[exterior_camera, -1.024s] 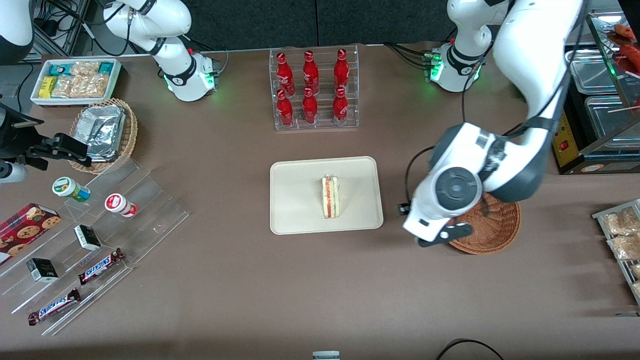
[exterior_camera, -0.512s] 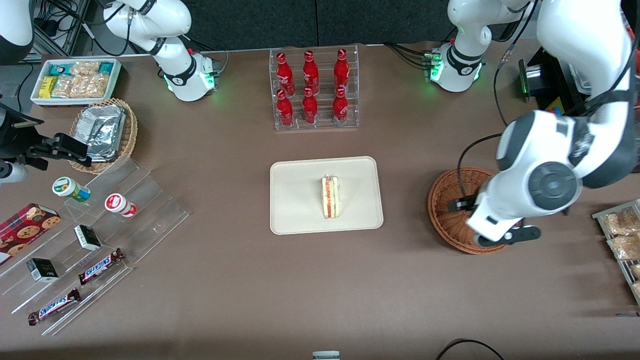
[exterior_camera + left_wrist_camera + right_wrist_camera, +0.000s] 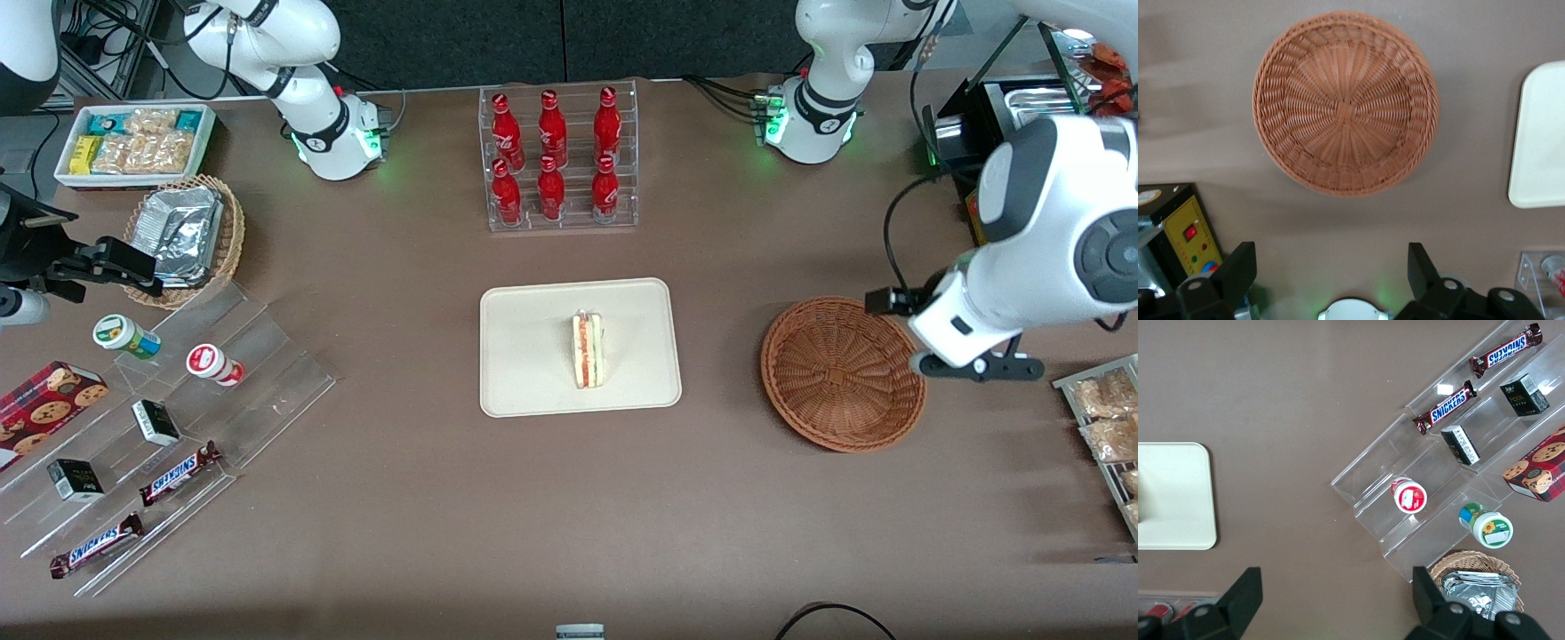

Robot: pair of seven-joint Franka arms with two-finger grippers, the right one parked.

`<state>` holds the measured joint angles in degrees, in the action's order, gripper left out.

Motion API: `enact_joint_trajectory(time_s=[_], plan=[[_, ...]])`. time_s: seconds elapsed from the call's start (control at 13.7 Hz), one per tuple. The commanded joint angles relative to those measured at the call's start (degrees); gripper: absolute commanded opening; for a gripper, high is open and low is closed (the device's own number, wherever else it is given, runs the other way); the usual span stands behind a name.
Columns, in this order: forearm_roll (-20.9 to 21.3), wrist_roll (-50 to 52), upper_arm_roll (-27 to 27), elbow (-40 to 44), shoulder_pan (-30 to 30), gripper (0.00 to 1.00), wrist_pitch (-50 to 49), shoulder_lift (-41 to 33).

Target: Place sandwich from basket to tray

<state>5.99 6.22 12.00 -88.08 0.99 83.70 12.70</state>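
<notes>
Black fingers (image 3: pixel 1238 270) of my gripper (image 3: pixel 1331 273) are spread wide with nothing between them, hanging above bare table just beside the basket (image 3: pixel 842 373), toward the working arm's end. The basket's empty. The sandwich (image 3: pixel 588 350) lies on the tray (image 3: pixel 524 356), well apart from the gripper toward the parked arm's end, its long edge running toward the front camera. Looks done to me.

Sandwich (image 3: pixel 588 350) on tray (image 3: pixel 524 373); tool (image 3: pixel 1331 270) above table beside basket (image 3: pixel 840 373).
</notes>
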Motion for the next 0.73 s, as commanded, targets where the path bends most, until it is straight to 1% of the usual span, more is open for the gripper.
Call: enact_joint_trajectory(time_s=[0.0, 0.29, 0.37, 0.51, 0.66], plan=[[-0.89, -1.13, -1.37, -4.37, -1.60, 1.00, -1.25, -6.10], [-0.98, -0.77, -1.54, -4.56, -2.66, 1.00, -4.50, -10.85], [-1.59, -0.77, -1.98, -4.29, -2.92, 1.00, -5.03, -11.29], [-4.13, -1.04, -3.56, -3.76, -2.75, 1.00, -6.00, -12.00], [-4.58, -1.13, -3.48, -3.59, -0.74, 1.00, -6.35, -12.70]])
